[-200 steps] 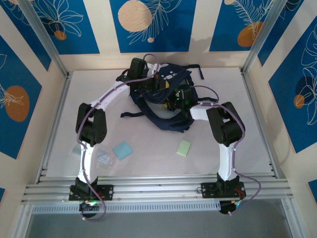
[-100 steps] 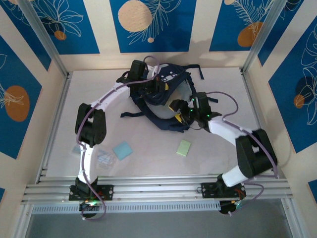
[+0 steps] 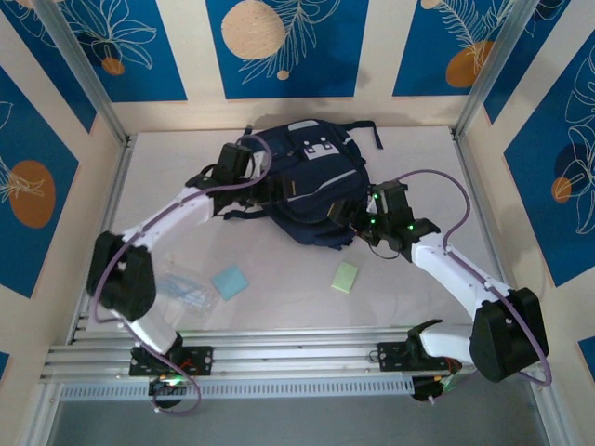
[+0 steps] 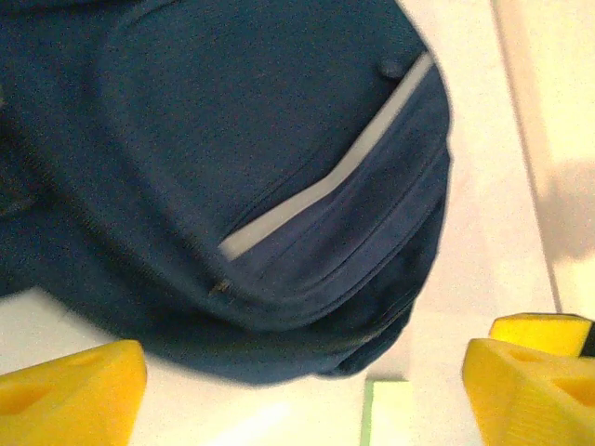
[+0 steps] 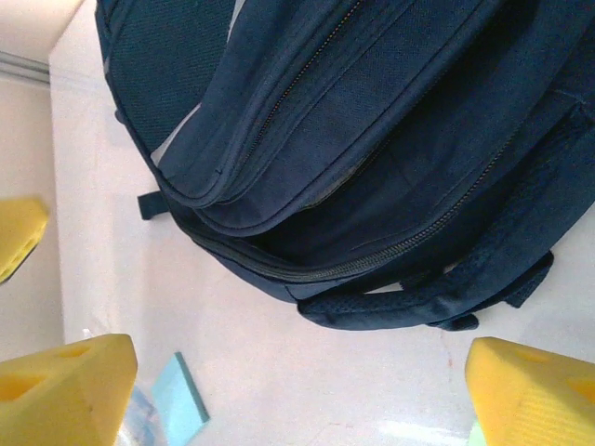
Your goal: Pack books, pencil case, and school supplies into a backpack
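1. Changed since a second ago: the backpack (image 3: 311, 177), then bunched up between the arms, now lies flat with its white-grey patches upward. The left tool (image 4: 297, 395), then clamped, has sprung wide. The right tool (image 5: 297, 395) has drawn back and spread further, and both elbows have swung outward.
2. Left tool: yellow fingers (image 4: 70, 390) stand far apart at the lower corners of its wrist view. It grips nothing, with bare bench between them.
3. Right tool: yellow fingers (image 5: 535, 390) are likewise spread to the edges of its wrist view and hold nothing.
4. Backpack: navy with a pale stripe and its main zip open under the resting flap. It lies just ahead of both tools and between them, with a dark strap loop on the side nearest the right tool.
5. Pale green pad (image 3: 345, 277): lies flat on the bench, near the right tool on the side toward its base.
6. Light blue pad (image 3: 230, 281): lies flat, behind the left tool toward the arm bases, well apart from it.
7. Clear plastic piece (image 3: 191, 290): lies just beside the blue pad, clear of the left arm.
8. Bench (image 3: 279, 316): a white, matte surface bordered by aluminium rails (image 3: 297, 355).
9. Room: cream walls (image 3: 186, 46) carry blue panels with white leaf outlines and orange discs. Slanted aluminium posts stand at the far corners.
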Motion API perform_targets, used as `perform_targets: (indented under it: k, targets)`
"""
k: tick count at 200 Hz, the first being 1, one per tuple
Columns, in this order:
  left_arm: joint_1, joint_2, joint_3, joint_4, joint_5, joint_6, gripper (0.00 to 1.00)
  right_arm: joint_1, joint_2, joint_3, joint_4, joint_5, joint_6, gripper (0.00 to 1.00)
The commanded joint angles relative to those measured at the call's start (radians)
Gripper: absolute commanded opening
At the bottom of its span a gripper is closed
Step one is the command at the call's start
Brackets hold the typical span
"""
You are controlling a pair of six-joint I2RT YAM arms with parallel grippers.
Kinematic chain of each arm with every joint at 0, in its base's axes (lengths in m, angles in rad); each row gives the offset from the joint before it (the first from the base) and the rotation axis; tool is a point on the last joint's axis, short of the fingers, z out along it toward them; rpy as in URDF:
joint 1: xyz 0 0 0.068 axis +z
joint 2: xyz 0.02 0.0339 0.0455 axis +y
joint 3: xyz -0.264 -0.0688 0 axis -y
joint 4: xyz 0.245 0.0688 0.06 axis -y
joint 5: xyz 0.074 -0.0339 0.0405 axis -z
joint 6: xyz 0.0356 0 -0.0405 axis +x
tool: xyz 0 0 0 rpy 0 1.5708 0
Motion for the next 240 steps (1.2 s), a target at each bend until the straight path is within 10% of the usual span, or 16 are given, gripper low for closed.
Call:
perform_targets:
  k: [1,55,240]
  targets:
    - [0.013,-0.109,-0.119,-0.115,-0.179,-0.056,0.97,0.015,0.025,0.023,0.009,0.009,-0.060,0.94]
    - [0.052,-0.385,-0.404,-0.250,-0.437,-0.169,1.00,0.048,0.077,0.035,0.030,0.027,-0.079,0.95]
    - [0.481,-0.442,-0.780,-0.234,-0.398,-0.389,1.00,0.047,0.095,0.026,0.007,0.053,-0.096,0.95]
